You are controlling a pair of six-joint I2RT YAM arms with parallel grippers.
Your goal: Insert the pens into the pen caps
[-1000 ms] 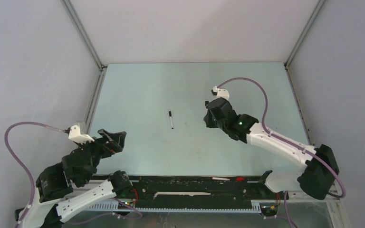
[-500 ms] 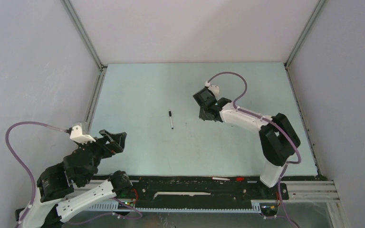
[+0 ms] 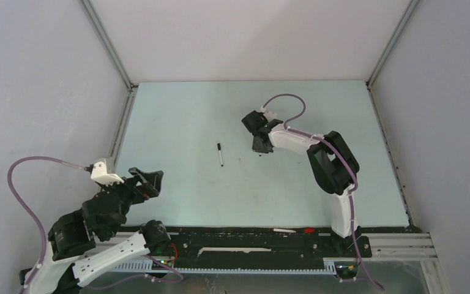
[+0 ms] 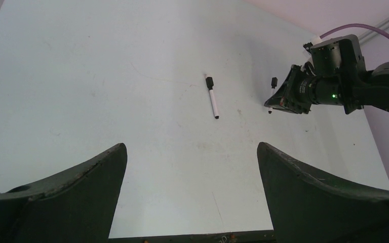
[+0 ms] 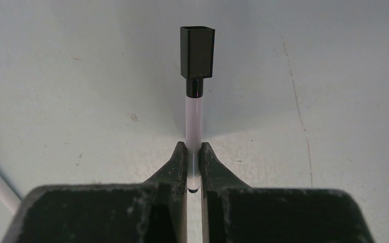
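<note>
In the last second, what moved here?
The right arm folded in, carrying the right hand leftward, nearer the white pen with a black cap lying on the pale table. That hand stays shut on a thin white pen barrel. The open left hand and the lying pen stayed put.

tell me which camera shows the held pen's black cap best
The right wrist view: the cap is large and sharp, fitted on the end of the pen held by the right gripper. The left wrist view shows only a tiny dark speck beside that gripper. In the top view I cannot make it out.
</note>
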